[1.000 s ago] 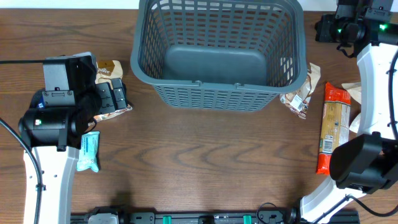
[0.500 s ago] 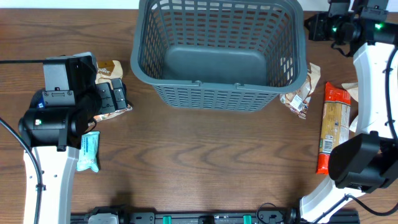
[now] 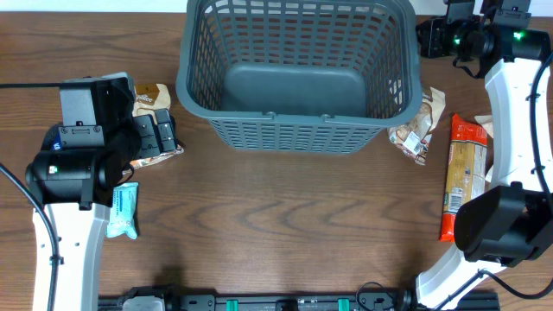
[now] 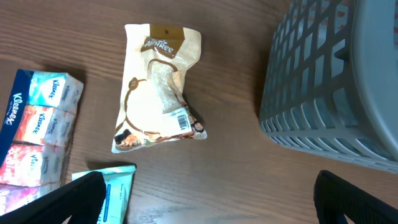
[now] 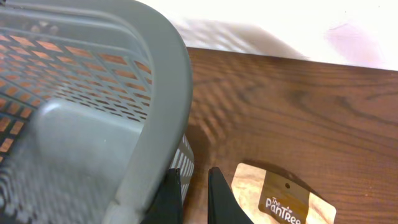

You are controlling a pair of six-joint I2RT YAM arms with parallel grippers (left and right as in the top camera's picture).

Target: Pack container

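Observation:
The container, a large dark grey lattice basket [image 3: 298, 130], stands empty at the back middle of the table. It also shows in the left wrist view [image 4: 329, 81] and the right wrist view [image 5: 155, 81]. My right gripper [image 3: 429, 39] is at the basket's far right corner. In its wrist view it [image 5: 196, 193] is nearly shut and empty, with both fingers outside against the basket's wall. My left gripper [image 3: 162, 131] hangs wide open and empty [image 4: 208, 186] over the table left of the basket.
A brown PanTree pouch [image 4: 158, 87], a Kleenex pack [image 4: 37, 130] and a teal packet [image 3: 123, 210] lie at the left. Right of the basket lie another PanTree pouch [image 3: 419, 125], a long orange packet [image 3: 462, 173] and a pale packet [image 3: 494, 130].
My right gripper has moved left against the basket's corner. The basket has slid slightly left. The left arm has not moved.

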